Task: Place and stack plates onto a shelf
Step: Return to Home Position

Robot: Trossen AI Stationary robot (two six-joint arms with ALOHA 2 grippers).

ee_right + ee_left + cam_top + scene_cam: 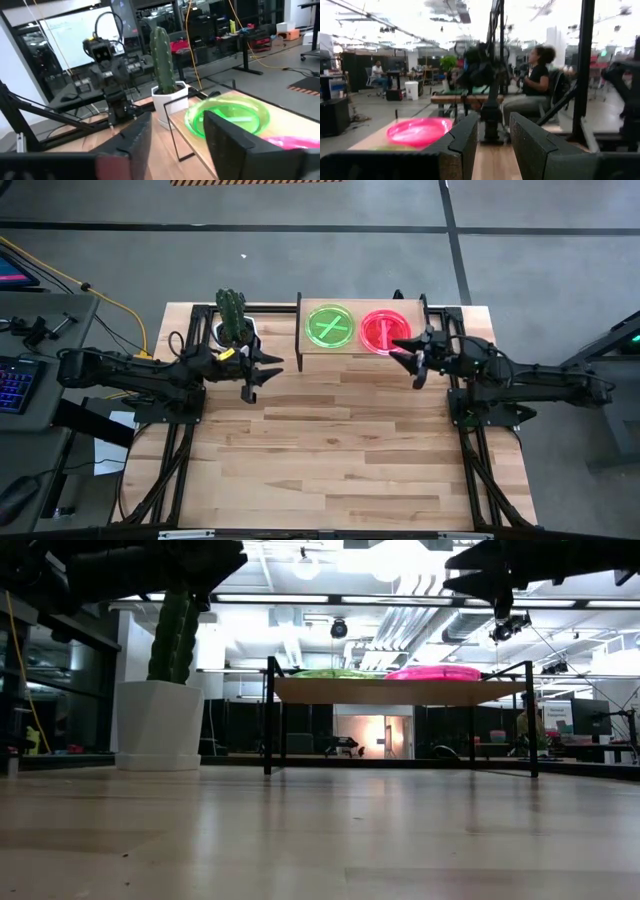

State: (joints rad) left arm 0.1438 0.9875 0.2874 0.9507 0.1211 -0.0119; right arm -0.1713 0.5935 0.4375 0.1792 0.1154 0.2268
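Observation:
On the shelf (362, 352), a low light-wood board on black legs near the table's far edge, a lime green plate (330, 327) lies on the left half and a pink plate (383, 332) on the right. The low view shows them as flat piles, green (335, 674) and pink (440, 672); how many lie in each I cannot tell. My right gripper (408, 360) hovers open just at the pink plate's near-right rim, touching nothing. My left gripper (258, 373) hangs open left of the shelf, beside the cactus pot, and holds nothing.
A green cactus in a white pot (235, 328) stands just left of the shelf, close to my left gripper. The broad near half of the wooden table (340, 460) lies in front of the shelf. People sit in the room beyond the table (535, 75).

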